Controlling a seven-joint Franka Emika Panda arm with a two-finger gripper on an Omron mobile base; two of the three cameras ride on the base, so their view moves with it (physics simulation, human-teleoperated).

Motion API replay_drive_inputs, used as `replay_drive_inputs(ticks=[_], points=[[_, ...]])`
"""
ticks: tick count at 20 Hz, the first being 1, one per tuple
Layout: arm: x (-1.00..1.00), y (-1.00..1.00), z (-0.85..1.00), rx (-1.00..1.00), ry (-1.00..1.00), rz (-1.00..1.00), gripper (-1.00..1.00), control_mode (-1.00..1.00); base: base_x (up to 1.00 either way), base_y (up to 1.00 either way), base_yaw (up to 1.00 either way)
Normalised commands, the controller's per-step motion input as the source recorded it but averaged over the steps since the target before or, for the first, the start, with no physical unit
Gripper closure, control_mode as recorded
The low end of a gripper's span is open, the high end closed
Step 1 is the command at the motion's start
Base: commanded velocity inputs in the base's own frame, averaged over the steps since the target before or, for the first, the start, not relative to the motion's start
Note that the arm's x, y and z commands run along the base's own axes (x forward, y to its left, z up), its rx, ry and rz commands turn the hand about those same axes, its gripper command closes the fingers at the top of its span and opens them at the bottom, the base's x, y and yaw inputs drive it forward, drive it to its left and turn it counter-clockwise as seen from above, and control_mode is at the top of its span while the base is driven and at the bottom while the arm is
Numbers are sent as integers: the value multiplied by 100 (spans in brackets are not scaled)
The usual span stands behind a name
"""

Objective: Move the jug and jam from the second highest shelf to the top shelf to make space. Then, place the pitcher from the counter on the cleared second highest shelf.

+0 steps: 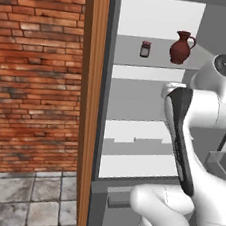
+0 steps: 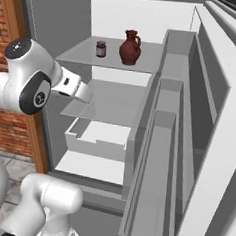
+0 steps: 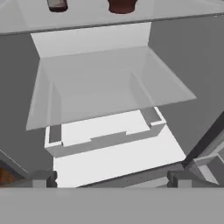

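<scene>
I'm hovering gripper [image 3: 111, 178] with jaws apart, holding nothing | jug [image 1: 181, 47] and jam [image 1: 145, 48] standing close | risking knocking jam while reaching.

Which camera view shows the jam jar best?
The left base view: the jam stands whole on the highest shelf, lid and label visible. The right base view shows it smaller and darker. The hand view cuts it off, showing just its bottom.
</scene>
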Motion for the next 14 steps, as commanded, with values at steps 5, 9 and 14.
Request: replay_drive_inputs(ticks=[5, 9, 14], points=[[-28, 29, -29, -1, 23, 14, -100, -100, 0, 0, 0], [0, 21, -11, 0, 2, 11, -100, -100, 0, 0, 0], [0, 0, 0, 0, 0, 0, -100, -100, 0, 0, 0]])
